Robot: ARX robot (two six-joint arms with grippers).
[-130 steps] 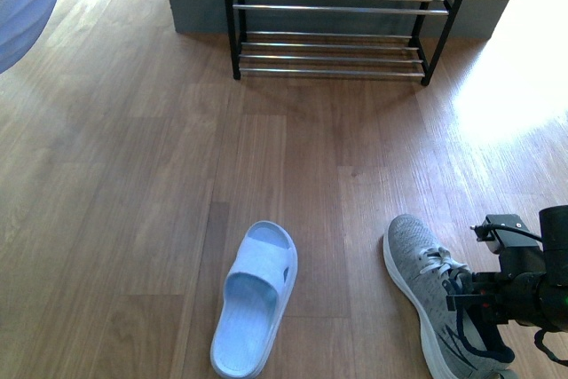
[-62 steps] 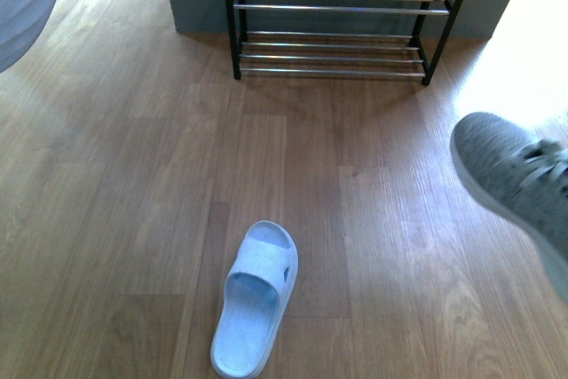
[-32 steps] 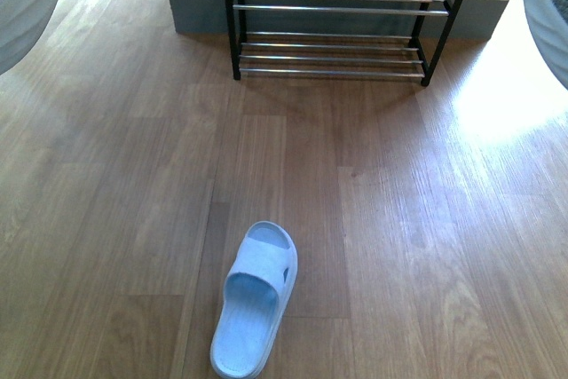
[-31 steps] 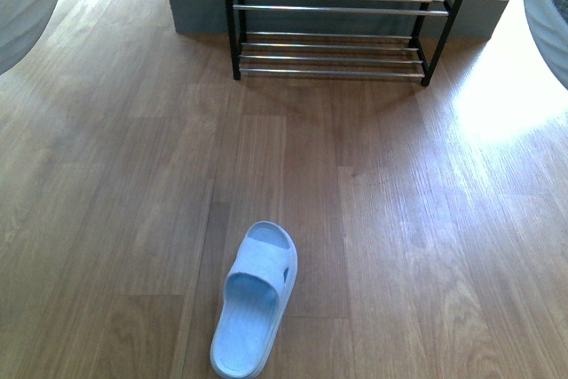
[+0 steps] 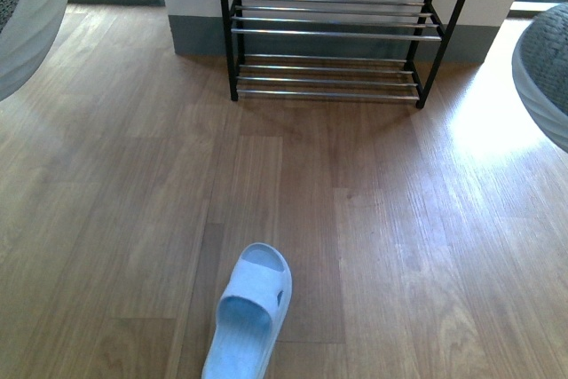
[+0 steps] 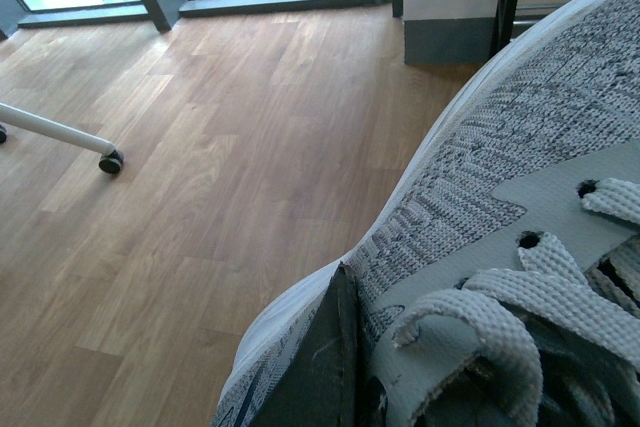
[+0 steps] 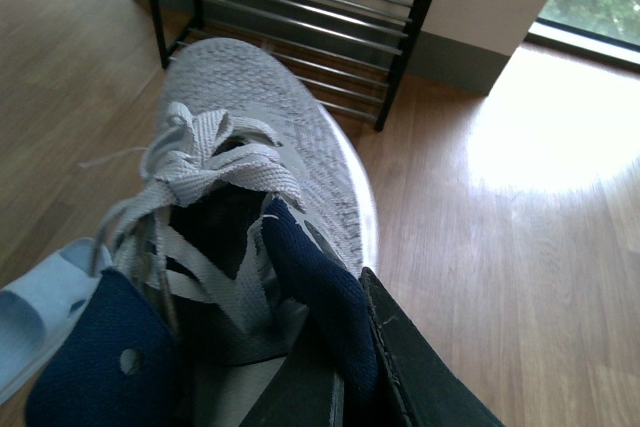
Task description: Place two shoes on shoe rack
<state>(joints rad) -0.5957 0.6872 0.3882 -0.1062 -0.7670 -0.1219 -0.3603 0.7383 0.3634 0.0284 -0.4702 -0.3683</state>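
Note:
Both grey sneakers hang in the air. One [image 5: 25, 15] fills the front view's top left corner, the other [image 5: 543, 77] sits at its right edge; neither gripper shows there. My left gripper [image 6: 350, 347] is shut on the side of its grey sneaker [image 6: 480, 177], with one dark finger against the knit. My right gripper [image 7: 345, 347] is shut on the navy collar of its grey sneaker [image 7: 260, 127], whose toe points toward the shoe rack [image 7: 300, 17]. The shoe rack [image 5: 328, 33] stands bare against the far wall. A pale blue slide [image 5: 248, 312] lies on the floor.
Wooden floor stretches between me and the rack. A white leg with a caster wheel [image 6: 110, 160] stands on the floor off to the side near the windows. A bright patch of sunlight [image 5: 497, 122] falls to the right of the rack.
The right sneaker has been lifted off the floor and now hangs at the right edge. The view has shifted, so the rack sits lower in frame and the slide is nearer the bottom.

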